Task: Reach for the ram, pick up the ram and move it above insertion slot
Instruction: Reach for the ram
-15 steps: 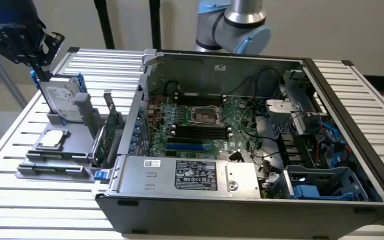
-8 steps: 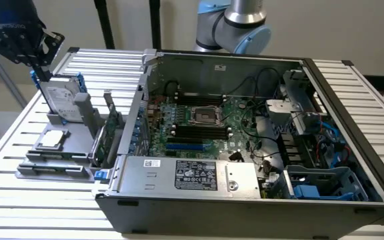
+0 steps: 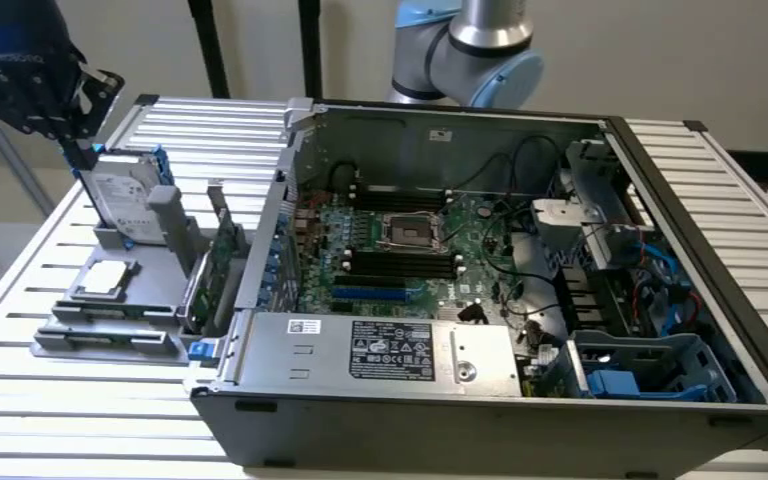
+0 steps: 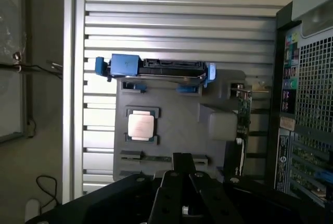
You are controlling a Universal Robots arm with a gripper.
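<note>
The ram is a thin dark strip set in the front groove of a grey holder on the slatted table, at the exterior view's left. In the wrist view the ram sits just past my gripper. My black gripper hangs high over the holder, on the near side of a hard drive, well apart from the ram. The insertion slot is one of several parallel black sockets on the motherboard inside the open computer case.
The holder also carries a square silver processor and an upright green expansion card. A short blue socket lies in front of the black ones. Cables and a drive cage crowd the case at the exterior view's right.
</note>
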